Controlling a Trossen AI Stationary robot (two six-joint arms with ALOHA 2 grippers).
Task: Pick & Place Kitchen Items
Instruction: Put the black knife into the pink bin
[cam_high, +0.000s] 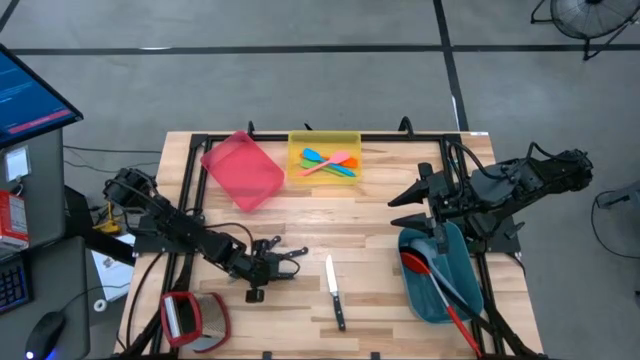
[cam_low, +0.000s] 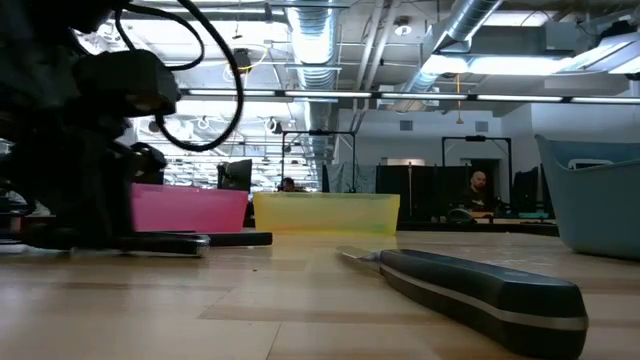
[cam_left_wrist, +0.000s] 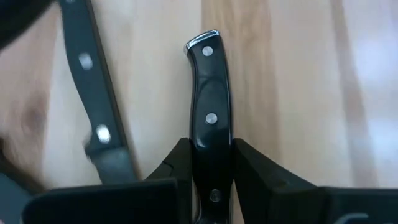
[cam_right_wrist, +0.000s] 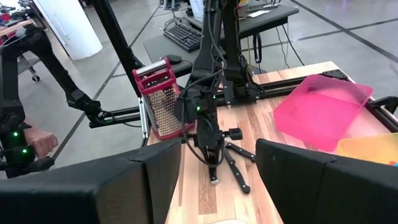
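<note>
Our left gripper (cam_left_wrist: 211, 163) clamps a black-handled knife (cam_left_wrist: 209, 106) lying on the table (cam_high: 380, 260); another knife (cam_high: 334, 292) waits mid-table. Spatulas (cam_high: 330, 163) fill the yellow bin (cam_high: 324, 138), spoons (cam_high: 440, 280) the teal bin (cam_high: 455, 245). Our right gripper (cam_right_wrist: 217, 168) hangs open.

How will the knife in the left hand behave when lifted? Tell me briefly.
Likely stiff: the knife has a riveted black handle that looks solid. Possibly slippery: that handle is glossy, and the left hand pinches only its smooth sides. It may tilt, since the grip sits on the handle, not mid-length.
</note>
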